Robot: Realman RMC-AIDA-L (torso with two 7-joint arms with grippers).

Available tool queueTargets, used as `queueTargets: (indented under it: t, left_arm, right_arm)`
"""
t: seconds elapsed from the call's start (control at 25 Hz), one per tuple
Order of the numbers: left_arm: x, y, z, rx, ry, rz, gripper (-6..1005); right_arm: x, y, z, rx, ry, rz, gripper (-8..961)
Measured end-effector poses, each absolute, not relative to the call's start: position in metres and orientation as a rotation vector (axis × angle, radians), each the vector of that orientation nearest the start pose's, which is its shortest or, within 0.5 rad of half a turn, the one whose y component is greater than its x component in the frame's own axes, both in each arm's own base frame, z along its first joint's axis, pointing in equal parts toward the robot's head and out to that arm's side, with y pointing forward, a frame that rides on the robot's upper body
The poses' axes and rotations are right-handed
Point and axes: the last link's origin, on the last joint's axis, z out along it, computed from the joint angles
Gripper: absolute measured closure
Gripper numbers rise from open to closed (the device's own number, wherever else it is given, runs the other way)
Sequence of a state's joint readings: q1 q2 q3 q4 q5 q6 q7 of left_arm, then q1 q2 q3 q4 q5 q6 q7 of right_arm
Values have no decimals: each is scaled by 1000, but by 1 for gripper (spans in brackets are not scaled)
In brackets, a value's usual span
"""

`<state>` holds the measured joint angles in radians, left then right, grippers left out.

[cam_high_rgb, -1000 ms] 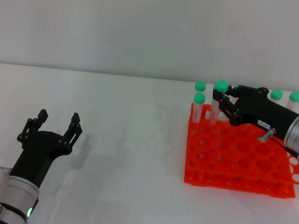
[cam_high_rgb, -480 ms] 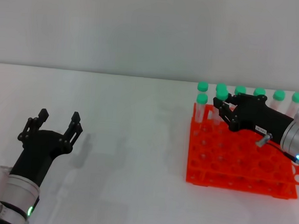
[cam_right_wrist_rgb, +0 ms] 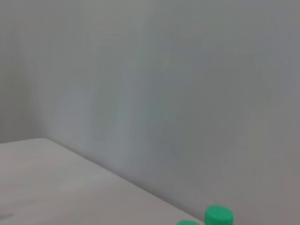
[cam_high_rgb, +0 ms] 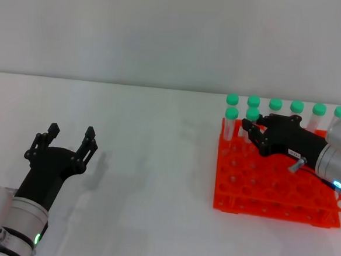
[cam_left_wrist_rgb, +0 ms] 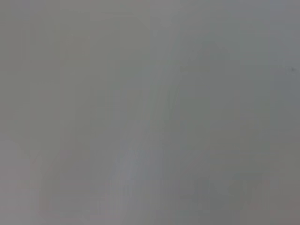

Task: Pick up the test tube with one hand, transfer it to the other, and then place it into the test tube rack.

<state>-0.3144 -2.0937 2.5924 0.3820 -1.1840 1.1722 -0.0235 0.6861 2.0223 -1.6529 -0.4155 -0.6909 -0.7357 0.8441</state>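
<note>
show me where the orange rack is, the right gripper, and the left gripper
test tube rack point(cam_high_rgb: 260, 190): head view, on its bare top tier with the round holes.
right gripper point(cam_high_rgb: 247, 129): head view, between its fingertips.
left gripper point(cam_high_rgb: 71, 135): head view, between its open fingertips.

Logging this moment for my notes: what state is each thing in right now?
Left claw: open, empty, above the bare table.
Right claw: over the rack's back-left corner, at a tube; grip unclear.
Test tube: upright in the second row, beside the right claw.
Rack: flat on the table, tubes along its back row.
</note>
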Motion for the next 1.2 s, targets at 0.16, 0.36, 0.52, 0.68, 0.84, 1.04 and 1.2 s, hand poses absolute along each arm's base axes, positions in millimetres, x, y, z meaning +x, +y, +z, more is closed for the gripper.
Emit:
queueTargets:
  t: [0.16, 0.36, 0.52, 0.68, 0.84, 1.04, 1.2]
  left_arm:
    - [-314, 292, -53, -1561, -677, -754, 219]
    - [-314, 292, -54, -1563, -676, -754, 220]
    - [-314, 292, -53, -1564, -674, -756, 220]
    - [-314, 292, -53, -1562, -671, -758, 221]
    - [-315, 291, -52, -1557, -670, -756, 221]
    - [-315, 292, -50, -1554, -663, -755, 222]
    - [-315, 293, -49, -1553, -659, -756, 222]
  right_arm:
    - [216, 422, -52, -2302, 443, 587, 715]
    - [221, 419, -50, -2296, 465, 592, 622]
    - [224, 416, -50, -2297, 477, 601, 523]
    - [228, 410, -48, -2310, 512, 639, 405]
    - [241, 402, -43, -2296, 547, 653, 303]
    - [265, 384, -20, -2234, 569, 736, 302]
    - [291, 366, 15, -2086, 552, 838, 303]
